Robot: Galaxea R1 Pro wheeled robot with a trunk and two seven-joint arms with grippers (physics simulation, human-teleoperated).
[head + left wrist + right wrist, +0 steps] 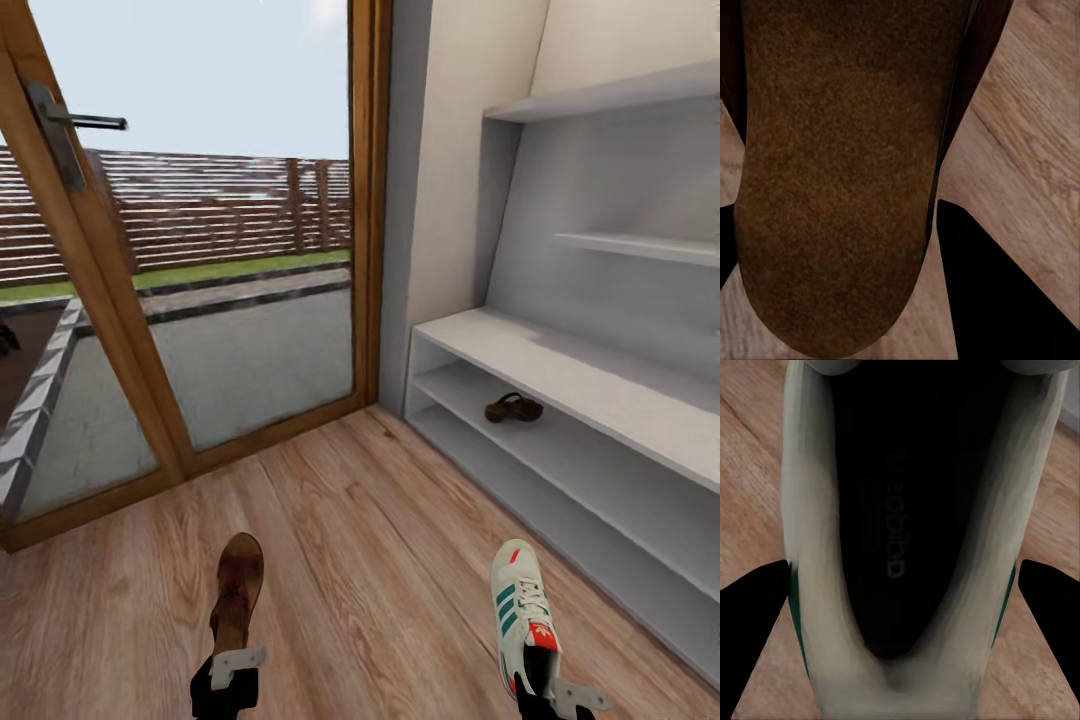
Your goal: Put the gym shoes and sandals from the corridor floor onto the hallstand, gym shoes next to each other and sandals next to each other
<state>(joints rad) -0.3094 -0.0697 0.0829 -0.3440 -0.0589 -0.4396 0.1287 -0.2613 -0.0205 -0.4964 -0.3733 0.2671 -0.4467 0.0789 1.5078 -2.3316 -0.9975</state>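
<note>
Holding one sandal [237,590] by its heel, the left gripper [232,668] carries it above the corridor floor [370,560]; the right gripper [545,690] grips a gym shoe [523,612] at the heel, toe pointing forward. Hallstand [560,370] sits right, upper compartment containing the other sandal [513,407] near its door end. Lower compartment looks bare.

A brown sandal [237,592] with a tan footbed was held above the wood-plank corridor floor [380,560], toe pointing away. A white gym shoe [524,612] with green stripes hung likewise at the right. Another sandal [513,407] sat inside the pale hallstand's [560,375] upper compartment.
</note>
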